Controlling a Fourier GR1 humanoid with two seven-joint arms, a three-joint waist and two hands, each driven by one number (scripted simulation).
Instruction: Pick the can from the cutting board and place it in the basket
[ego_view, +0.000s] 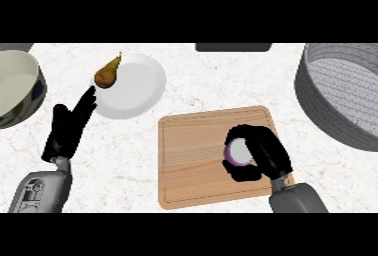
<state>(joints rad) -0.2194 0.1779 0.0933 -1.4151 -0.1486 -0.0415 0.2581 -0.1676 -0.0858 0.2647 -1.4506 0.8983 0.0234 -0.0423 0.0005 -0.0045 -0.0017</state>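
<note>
I've got the right hand (260, 155) on the can (238, 152), fingers (267, 145) and thumb curled round it. The can sits on the cutting board (199, 160), toward its right half. I can't tell whether it's lifted off the wood yet or resting on it.

Progress, as I judge it: grasp done, carry and drop left. The basket (341, 95) is up and to the right of the fingers, well apart from them, nothing of the task in it. So I need a lift, a move up-right over the rim, then a release.

The can: mostly hidden by the hand. What shows is a round pale lavender-white face with a purple rim, seen end-on. It's small enough for the hand to wrap it. Whether it's upright or tilted I can't say for sure.

My left hand (70, 127) rests open over the worktop (192, 75), fingers straight, tips just beside a white plate (136, 90) holding a pear (108, 74). A bowl (18, 85) sits left of it. None of these lie on the route to the basket.
</note>
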